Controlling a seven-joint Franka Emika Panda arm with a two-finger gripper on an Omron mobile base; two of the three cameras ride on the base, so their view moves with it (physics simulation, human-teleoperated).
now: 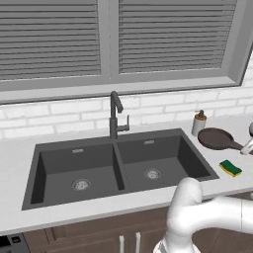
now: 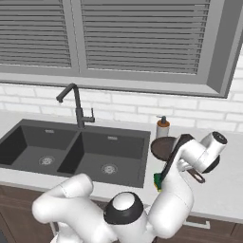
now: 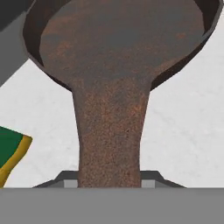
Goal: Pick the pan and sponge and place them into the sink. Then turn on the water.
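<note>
Right of the sink, on the desk, the pan sits by a soap bottle, with the sponge just in front of it. At the handle's near end the tool is clamped on the pan's handle, as the hand view suggests. Both basins hold nothing and the faucet runs dry. By my judgement only the first grasp is made: lifting the pan over, moving the sponge and turning the water on all remain.

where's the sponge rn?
The sponge lies on the counter right of the sink, just in front of the pan; in the hand view it sits left of the pan's handle.
</note>
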